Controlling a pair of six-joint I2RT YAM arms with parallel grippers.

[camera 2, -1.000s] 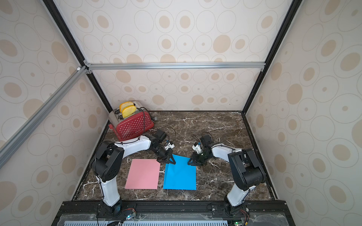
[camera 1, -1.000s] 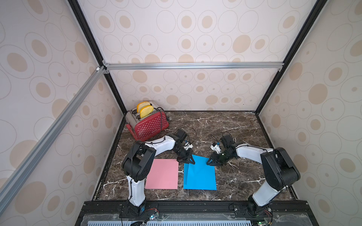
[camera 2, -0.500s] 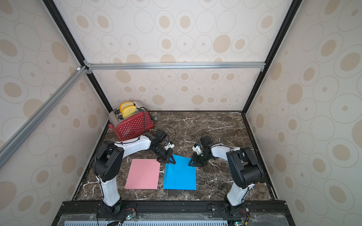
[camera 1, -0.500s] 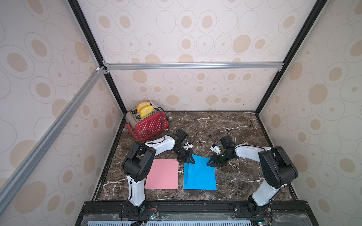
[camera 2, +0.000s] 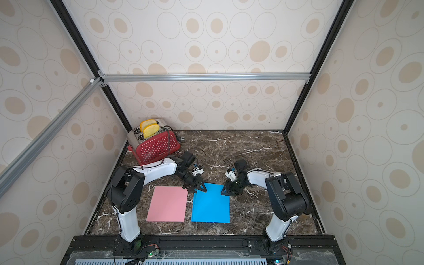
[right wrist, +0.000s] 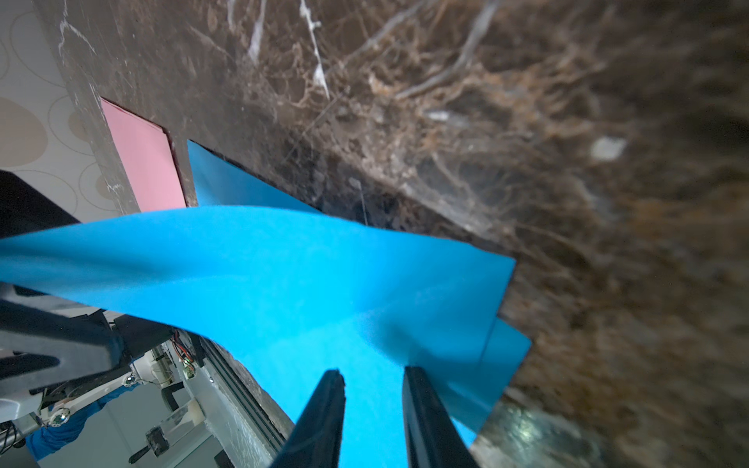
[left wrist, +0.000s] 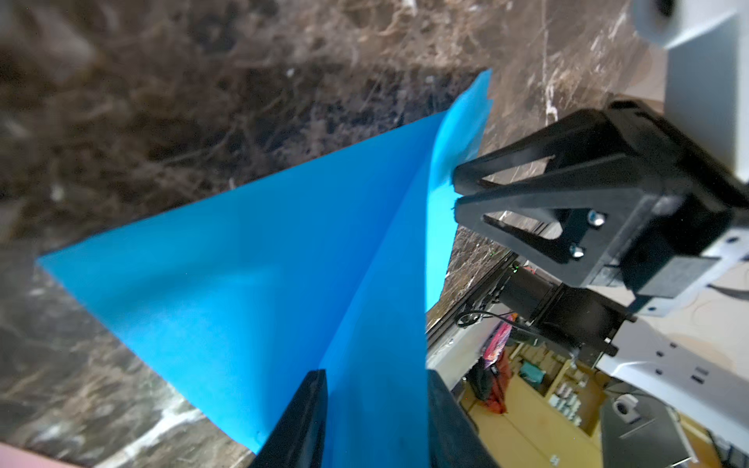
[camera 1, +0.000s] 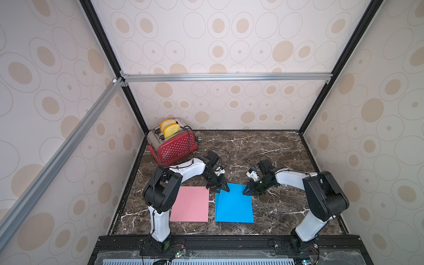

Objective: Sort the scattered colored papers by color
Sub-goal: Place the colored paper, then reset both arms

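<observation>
Both top views look down from high above the front edge of the desk toward the back wall, far off, and share nearly the whole scene. The left wrist view sits low, just behind the left hand, facing across the blue paper to the right hand. The right wrist view looks the opposite way over that same paper.

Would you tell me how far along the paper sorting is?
Done: pink papers and blue papers lie in separate piles. In hand: the top blue sheet, curled up, left gripper, jaws apart, at one far corner, right gripper at the other. Left: settle it flat.
</observation>
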